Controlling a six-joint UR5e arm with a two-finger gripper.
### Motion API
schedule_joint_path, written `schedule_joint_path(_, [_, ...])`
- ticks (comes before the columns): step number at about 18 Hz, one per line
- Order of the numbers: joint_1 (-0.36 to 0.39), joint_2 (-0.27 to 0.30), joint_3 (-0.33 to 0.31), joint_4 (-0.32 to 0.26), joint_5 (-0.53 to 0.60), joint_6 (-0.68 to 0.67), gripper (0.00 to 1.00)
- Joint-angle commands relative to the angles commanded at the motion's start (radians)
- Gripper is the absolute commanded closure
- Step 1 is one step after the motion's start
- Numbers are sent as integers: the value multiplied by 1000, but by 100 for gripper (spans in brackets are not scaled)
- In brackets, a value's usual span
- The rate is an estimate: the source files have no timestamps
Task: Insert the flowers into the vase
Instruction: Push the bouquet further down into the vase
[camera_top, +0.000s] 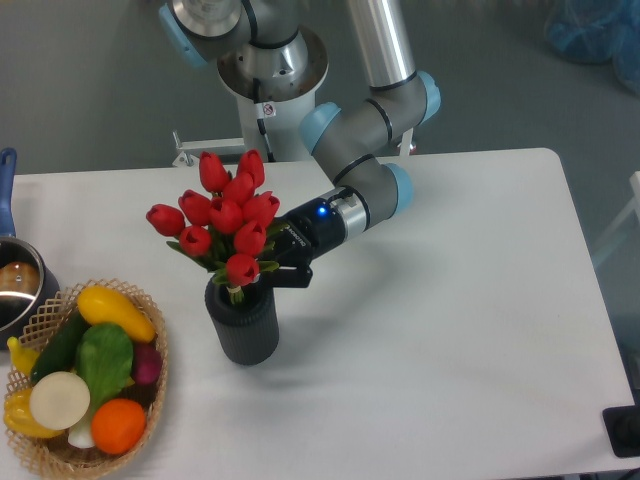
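The flowers (228, 215) are a bunch of red tulip buds with green leaves. Their pale stems (235, 293) reach down into the mouth of the vase (243, 325), a dark ribbed cylinder standing on the white table. The bunch leans up and to the left. My gripper (268, 268) comes in from the right, level with the lowest buds just above the vase's rim. One dark finger (290, 276) shows. The fingertips are hidden behind leaves and buds, so I cannot tell whether they are shut on the stems.
A wicker basket (150, 310) of vegetables stands at the front left, close to the vase. A pot (15, 285) with a blue handle is at the left edge. The robot's base (270, 70) is behind the table's far edge.
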Motion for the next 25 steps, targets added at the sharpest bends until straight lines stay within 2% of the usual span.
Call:
schedule_joint_path(12, [12, -11, -26, -2, 9, 9, 78])
schedule_joint_path(25, [12, -28, -20, 2, 9, 20, 75])
